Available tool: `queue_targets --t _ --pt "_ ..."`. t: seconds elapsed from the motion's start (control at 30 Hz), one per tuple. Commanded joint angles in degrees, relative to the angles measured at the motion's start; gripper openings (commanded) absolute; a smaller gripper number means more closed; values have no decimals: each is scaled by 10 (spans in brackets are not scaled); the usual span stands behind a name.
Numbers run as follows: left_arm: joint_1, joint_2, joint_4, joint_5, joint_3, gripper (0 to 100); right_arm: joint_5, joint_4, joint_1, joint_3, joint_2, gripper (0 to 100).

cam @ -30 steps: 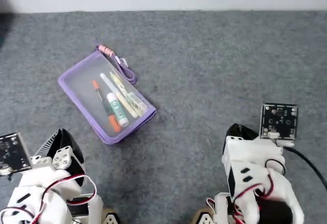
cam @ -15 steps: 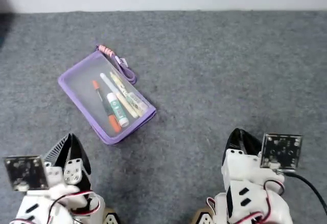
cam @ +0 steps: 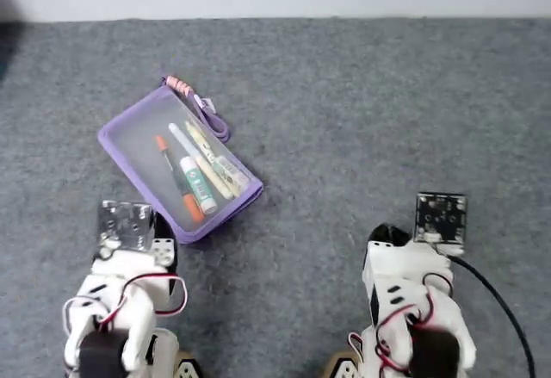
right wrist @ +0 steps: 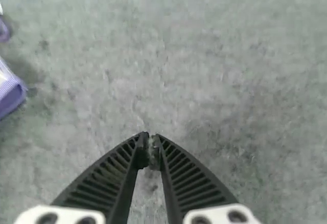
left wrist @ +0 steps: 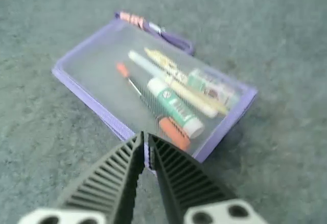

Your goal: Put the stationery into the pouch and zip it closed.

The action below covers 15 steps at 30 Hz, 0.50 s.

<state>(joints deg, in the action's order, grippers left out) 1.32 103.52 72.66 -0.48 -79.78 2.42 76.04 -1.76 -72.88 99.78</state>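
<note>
overhead looking down, wrist views share pouch [cam: 176,164]

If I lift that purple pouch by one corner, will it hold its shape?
Probably sags: the pouch looks like thin see-through mesh with soft edging. The pens inside lie loose, so they would likely slide toward the low end. It seems light, so a push may just slide it over the grey mat.
</note>
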Motion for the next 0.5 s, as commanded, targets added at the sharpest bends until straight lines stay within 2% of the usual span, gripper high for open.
queue_targets --t 0.0,0.47 --pt "-4 3 -36 -9 -36 12 4 -29 -7 -39 1 8" --pt "-2 2 -35 -9 -167 13 2 -28 -7 -169 1 9"
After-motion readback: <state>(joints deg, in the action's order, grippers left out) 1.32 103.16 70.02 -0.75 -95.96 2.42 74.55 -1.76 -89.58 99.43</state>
